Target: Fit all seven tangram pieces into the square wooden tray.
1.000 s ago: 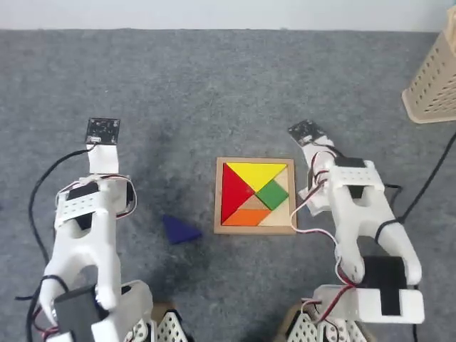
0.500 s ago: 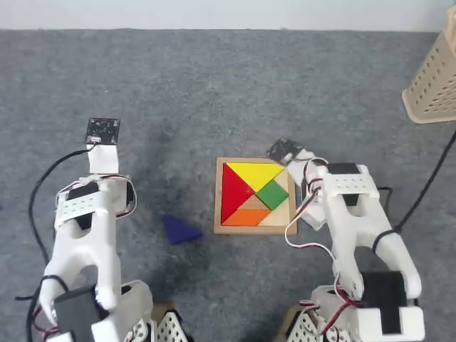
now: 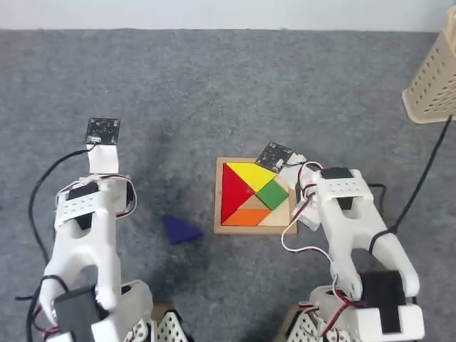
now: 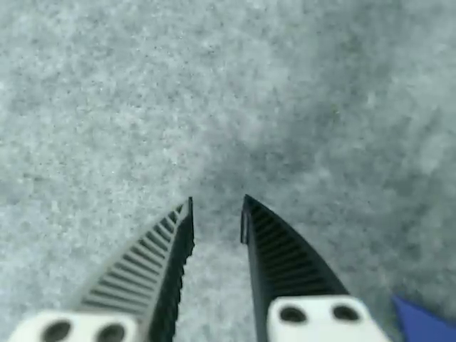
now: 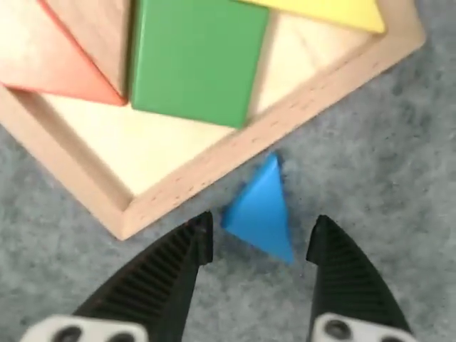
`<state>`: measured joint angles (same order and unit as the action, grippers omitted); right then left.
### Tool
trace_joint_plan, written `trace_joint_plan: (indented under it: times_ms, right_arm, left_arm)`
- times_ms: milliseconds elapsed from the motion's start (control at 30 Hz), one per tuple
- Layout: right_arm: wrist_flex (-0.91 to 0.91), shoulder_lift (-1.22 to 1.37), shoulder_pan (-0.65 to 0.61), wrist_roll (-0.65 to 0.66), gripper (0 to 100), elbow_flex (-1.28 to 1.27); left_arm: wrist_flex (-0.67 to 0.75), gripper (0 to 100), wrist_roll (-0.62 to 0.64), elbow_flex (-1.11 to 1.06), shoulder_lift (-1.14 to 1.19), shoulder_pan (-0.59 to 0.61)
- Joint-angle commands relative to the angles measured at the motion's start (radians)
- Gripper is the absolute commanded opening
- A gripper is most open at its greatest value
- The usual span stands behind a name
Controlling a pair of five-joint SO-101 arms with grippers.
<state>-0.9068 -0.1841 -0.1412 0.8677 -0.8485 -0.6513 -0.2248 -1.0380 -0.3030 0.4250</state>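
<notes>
Right pincer (image 5: 261, 221) partly open, holding nothing, light blue triangle (image 5: 262, 205) between its tips, just beside tray (image 5: 214, 171) rim

Wooden tray (image 3: 254, 230) part-filled; dark blue triangle (image 3: 179, 229) apart; light blue triangle (image 5: 262, 214) beside rim.

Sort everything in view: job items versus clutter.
Job: wooden tray; yellow triangle, red triangle, green square inside it; light blue triangle outside its rim; dark blue triangle lying loose.
Clutter: perforated beige stand; grey carpet.

loose triangle (image 3: 179, 229): left of tray (image 3: 254, 230), well apart | small triangle (image 5: 260, 214): just outside tray rim, between right gripper (image 5: 261, 219) jaws
</notes>
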Motion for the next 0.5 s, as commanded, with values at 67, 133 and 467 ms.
trace_joint_plan:
  times_ms: [67, 133, 467]
  right_arm:
    - [0.044, 0.104, 0.010, 0.012, 18.0, 0.041]
    - [0.016, 0.114, 0.030, 0.008, 13.2, 0.075]
    - [0.002, 0.105, 0.064, -0.276, 9.5, 0.160]
  left_arm:
    - [0.020, 11, 0.015, 0.027, -0.002, -0.006]
    - [0.020, 11, 0.015, 0.027, -0.002, -0.006]
    - [0.020, 11, 0.015, 0.027, -0.002, -0.006]
